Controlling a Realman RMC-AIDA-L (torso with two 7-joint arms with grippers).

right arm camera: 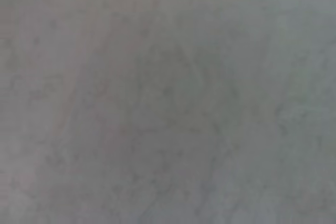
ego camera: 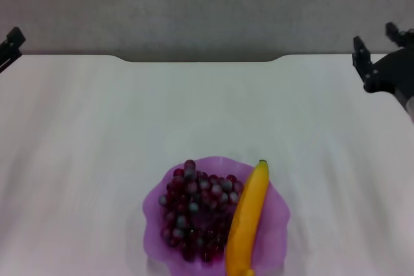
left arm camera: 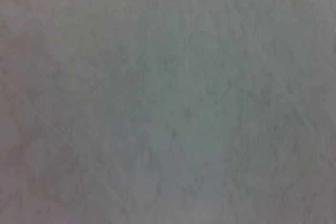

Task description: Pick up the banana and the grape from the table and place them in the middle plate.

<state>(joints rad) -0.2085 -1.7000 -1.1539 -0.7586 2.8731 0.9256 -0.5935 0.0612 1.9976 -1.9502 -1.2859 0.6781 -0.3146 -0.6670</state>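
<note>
Well in front of both grippers, near the table's close edge, you have the middle plate already holding the grape and the banana, so the task looks finished. Your banana runs near-to-far, dark tip pointing away, beside the grapes. Right gripper hangs at the far right, jaws apart and empty; left gripper, far left, I cannot tell.

Behind the white table runs a plain grey wall, faintly mottled, perhaps textured plaster. A dark strip lies along the table's notched far edge. Light falls soft and even.
</note>
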